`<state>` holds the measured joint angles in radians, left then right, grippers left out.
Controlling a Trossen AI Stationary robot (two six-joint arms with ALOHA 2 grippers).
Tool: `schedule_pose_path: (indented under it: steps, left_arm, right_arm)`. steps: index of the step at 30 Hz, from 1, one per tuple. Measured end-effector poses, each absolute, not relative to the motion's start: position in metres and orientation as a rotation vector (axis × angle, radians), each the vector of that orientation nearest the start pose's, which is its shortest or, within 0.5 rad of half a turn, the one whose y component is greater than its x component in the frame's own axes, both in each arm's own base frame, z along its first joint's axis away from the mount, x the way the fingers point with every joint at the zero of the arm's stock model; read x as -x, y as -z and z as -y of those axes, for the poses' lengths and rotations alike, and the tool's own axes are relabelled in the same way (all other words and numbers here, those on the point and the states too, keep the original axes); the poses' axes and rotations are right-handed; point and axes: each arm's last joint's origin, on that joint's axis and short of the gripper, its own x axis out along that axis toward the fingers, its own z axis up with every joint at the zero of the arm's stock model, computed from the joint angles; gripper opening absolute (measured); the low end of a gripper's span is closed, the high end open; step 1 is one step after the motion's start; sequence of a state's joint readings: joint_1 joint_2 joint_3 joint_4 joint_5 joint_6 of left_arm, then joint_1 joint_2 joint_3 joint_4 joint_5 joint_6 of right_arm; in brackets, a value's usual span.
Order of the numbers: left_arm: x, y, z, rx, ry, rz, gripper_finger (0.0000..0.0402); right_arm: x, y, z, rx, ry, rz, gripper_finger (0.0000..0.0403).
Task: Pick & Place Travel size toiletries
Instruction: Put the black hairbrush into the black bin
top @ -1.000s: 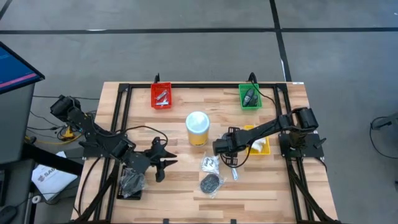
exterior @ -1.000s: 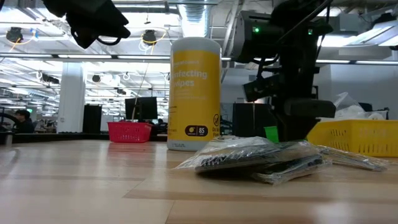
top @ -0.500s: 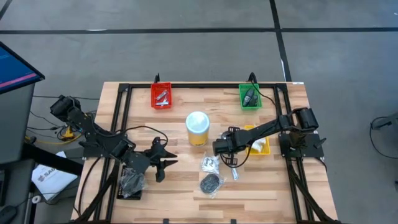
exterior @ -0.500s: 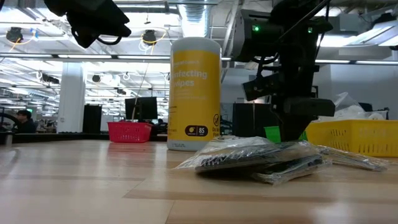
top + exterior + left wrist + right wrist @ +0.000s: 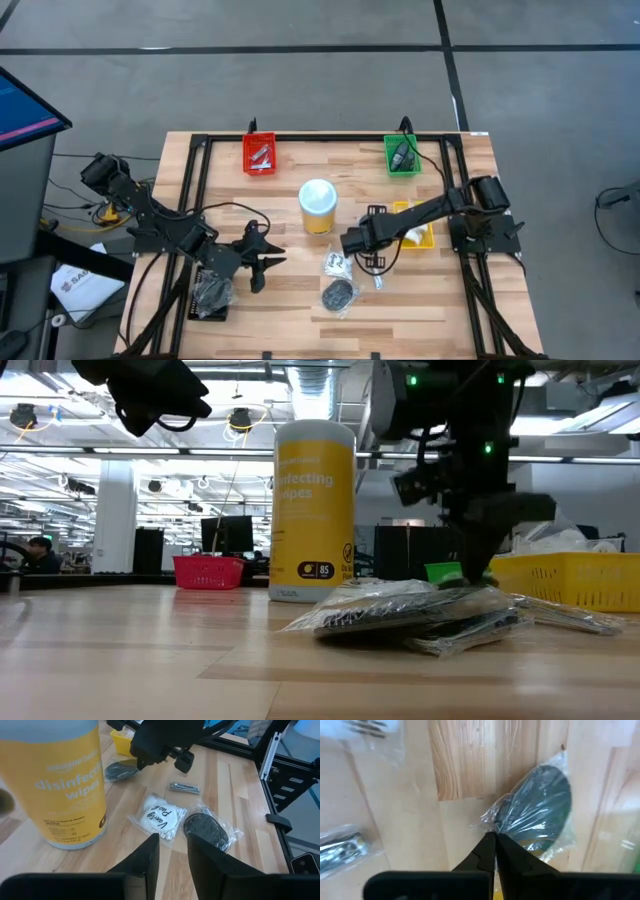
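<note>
I see a yellow wipes tub (image 5: 313,510) standing behind bagged dark bundles (image 5: 420,617), right gripper (image 5: 478,565) above them, yellow tray (image 5: 575,578), red basket (image 5: 209,571) behind

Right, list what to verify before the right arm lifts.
1. Right jaws shut on the plastic edge of the bagged dark bundle: ok.
2. Hold firm enough for lifting: cannot tell; only the bag's edge is pinched.
3. Silvery packet apart from that bag: ok.
4. Yellow tub clear of the right arm: ok.
5. Left jaws open, empty, waiting on the table's left side: ok.
</note>
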<state>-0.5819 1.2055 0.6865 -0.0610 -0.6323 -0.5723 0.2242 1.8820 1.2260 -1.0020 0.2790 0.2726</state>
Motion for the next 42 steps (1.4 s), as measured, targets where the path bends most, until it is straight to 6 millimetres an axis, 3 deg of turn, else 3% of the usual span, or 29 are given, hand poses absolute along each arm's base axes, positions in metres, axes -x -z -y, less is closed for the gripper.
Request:
schedule_pose_path:
  steps: [13,27,42]
  left_arm:
    - [-0.214,-0.232,0.120,0.179,-0.164,-0.437,0.0092]
    - [-0.216,-0.237,0.122,0.013,-0.111,-0.402,0.0092]
    - [-0.225,-0.256,0.123,-0.147,-0.066,-0.229,0.0093]
  right_arm:
    - [-0.336,-0.223,-0.095,0.261,0.163,-1.486,0.0000]
    - [-0.357,-0.304,-0.122,0.228,0.025,-1.212,0.0000]
    - [-0.373,-0.344,-0.132,0.150,-0.103,-0.953,0.0000]
